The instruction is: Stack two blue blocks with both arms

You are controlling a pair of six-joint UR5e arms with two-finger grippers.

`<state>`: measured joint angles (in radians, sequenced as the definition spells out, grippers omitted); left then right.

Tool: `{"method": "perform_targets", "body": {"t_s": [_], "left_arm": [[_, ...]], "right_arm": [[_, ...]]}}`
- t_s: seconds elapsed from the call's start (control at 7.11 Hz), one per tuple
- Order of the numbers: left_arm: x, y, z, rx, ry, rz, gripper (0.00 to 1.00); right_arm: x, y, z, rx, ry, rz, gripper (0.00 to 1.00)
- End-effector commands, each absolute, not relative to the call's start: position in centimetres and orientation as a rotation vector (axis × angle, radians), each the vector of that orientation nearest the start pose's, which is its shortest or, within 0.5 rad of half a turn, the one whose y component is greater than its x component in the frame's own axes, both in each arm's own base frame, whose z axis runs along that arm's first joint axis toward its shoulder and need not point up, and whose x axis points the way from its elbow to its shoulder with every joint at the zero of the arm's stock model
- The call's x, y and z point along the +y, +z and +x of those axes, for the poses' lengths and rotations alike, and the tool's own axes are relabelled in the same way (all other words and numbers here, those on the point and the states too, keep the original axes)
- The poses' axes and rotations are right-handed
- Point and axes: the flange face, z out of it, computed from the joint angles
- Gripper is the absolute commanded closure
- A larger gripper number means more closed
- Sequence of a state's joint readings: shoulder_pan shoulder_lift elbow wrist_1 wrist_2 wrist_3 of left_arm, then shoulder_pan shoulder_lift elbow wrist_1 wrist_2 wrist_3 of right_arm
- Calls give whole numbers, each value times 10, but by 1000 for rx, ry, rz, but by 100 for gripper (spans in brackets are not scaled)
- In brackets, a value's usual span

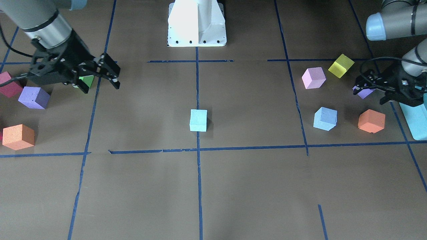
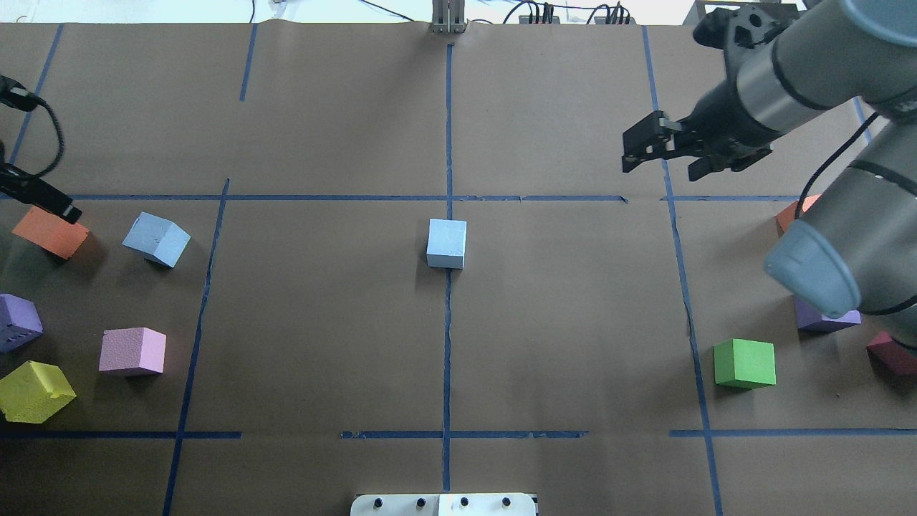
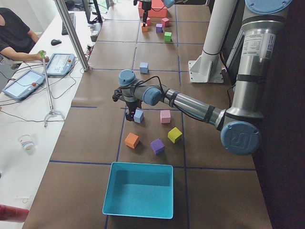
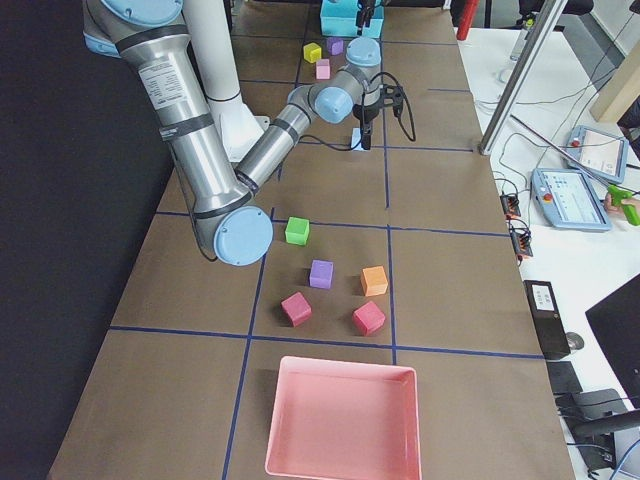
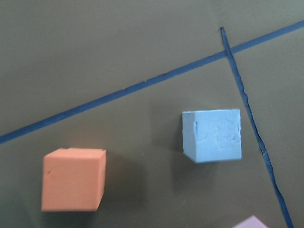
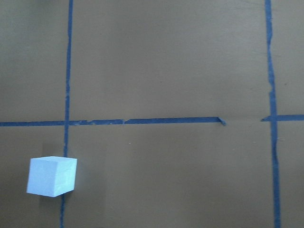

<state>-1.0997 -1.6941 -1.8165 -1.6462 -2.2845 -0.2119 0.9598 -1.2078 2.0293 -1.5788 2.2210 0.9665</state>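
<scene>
One pale blue block [image 1: 198,120] stands alone on the centre tape line, also in the overhead view [image 2: 446,244] and the right wrist view [image 6: 51,176]. The other blue block [image 1: 325,118] lies on my left side among other cubes, also in the overhead view [image 2: 156,239] and the left wrist view [image 5: 212,135]. My left gripper [image 1: 356,86] hovers just beyond it, looks open and holds nothing. My right gripper [image 1: 100,87] is open and empty, raised above the table well to the side of the centre block; it also shows in the overhead view [image 2: 660,170].
Orange [image 1: 371,120], pink [image 1: 313,77], yellow [image 1: 340,65] and purple [image 1: 364,92] cubes surround the left-side blue block. A teal box [image 1: 415,120] sits past them. Green [image 2: 745,363], purple [image 1: 34,97], orange [image 1: 18,136] and red [image 1: 9,85] cubes and a pink tray [image 4: 342,420] lie on my right side.
</scene>
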Motion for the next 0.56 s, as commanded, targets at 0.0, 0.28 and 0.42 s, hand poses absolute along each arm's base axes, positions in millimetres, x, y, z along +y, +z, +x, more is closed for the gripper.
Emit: {"method": "perform_targets", "body": {"t_s": [0.0, 0.28, 0.42], "left_arm": [[-505, 449, 257, 752, 436, 200, 0], [-495, 453, 293, 686, 408, 220, 0], [-498, 462, 296, 665, 406, 229, 0]], "right_arm": [[-490, 293, -217, -968, 8, 119, 0], [-490, 298, -218, -960, 9, 116, 0], [-491, 298, -217, -958, 11, 119, 0]]}}
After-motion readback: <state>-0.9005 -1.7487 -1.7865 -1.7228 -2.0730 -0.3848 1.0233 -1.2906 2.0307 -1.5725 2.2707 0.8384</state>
